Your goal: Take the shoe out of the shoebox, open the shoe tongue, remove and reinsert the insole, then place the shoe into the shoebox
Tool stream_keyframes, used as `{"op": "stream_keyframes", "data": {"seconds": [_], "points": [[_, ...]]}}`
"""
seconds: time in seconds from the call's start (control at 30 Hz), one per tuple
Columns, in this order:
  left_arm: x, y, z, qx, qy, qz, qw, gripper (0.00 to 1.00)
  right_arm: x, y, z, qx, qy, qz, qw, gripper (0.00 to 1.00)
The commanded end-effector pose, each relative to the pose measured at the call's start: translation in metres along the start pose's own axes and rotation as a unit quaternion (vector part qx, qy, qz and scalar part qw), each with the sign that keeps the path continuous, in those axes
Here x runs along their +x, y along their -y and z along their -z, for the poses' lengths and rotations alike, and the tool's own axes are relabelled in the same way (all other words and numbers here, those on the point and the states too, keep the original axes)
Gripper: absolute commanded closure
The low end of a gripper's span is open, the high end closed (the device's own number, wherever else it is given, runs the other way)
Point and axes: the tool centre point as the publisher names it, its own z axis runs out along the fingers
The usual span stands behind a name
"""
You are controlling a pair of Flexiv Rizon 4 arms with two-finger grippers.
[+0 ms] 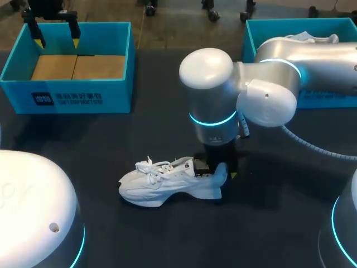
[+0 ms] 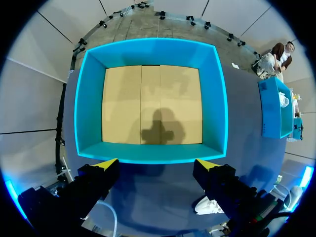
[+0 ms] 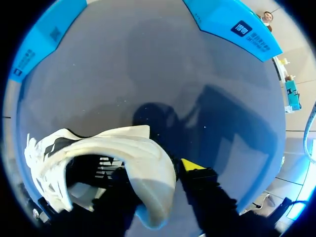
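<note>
The smooth white dome of your left arm point(image 1: 28, 206) bulks nearest, at near left. Your glossy, rounded right arm point(image 1: 251, 84) reaches to the middle. Far left stands the teal shoebox point(image 1: 120, 72), cardboard-floored, with your left gripper point(image 1: 57, 39) above it, fingers spread. The white laced shoe point(image 1: 167, 181) stands on the dark table point(image 1: 83, 139), toe leftward, and your right gripper point(image 3: 157, 174) pinches its heel.
</note>
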Motion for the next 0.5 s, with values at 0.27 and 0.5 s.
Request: {"op": "stream_keyframes", "data": {"seconds": [0.27,0.5], "points": [[0.000,0.000,0.000,0.000,0.000,0.000,1.000,0.00,-0.041,-0.006,0.047,0.013,-0.045,0.007,0.999,0.00],[0.000,0.000,0.000,0.000,0.000,0.000,1.000,0.00,-0.056,-0.014,0.075,-0.009,-0.100,0.068,0.993,0.00]]}}
